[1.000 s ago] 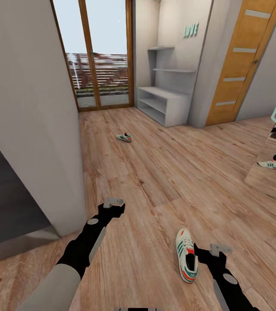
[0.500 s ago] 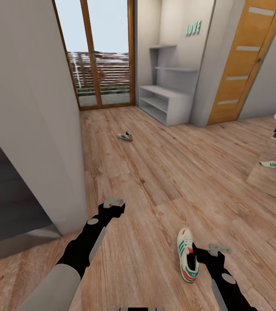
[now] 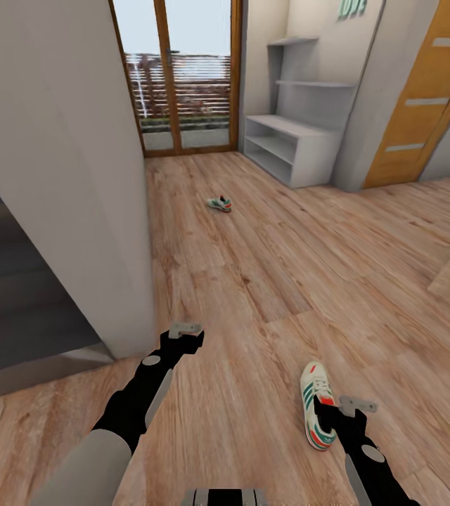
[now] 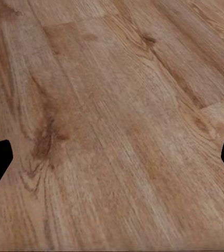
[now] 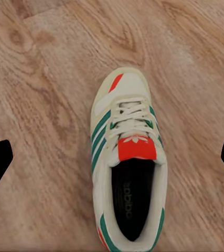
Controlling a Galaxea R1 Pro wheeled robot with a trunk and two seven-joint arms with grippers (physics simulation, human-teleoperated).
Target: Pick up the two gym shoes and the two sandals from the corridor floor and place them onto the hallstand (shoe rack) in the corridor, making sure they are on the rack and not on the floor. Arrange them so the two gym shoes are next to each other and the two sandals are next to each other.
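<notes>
Base turned slightly left, body leaned forward: right gripper (image 3: 337, 405) now above near gym shoe (image 3: 318, 412), fingers spread wide, empty; left gripper (image 3: 185, 330) likewise, grasp next.

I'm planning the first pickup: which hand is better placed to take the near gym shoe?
The right hand. It hovers open directly above the near gym shoe, which lies centred between its fingers in the right wrist view. The left hand is open too, with bare corridor floor under it.

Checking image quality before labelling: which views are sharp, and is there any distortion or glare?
Head view: wide-angle, walls and door frame lean, window bright; far shoe tiny. Right wrist view: near shoe crisp, laces readable. Left wrist view: floor grain soft, slightly blurred.
</notes>
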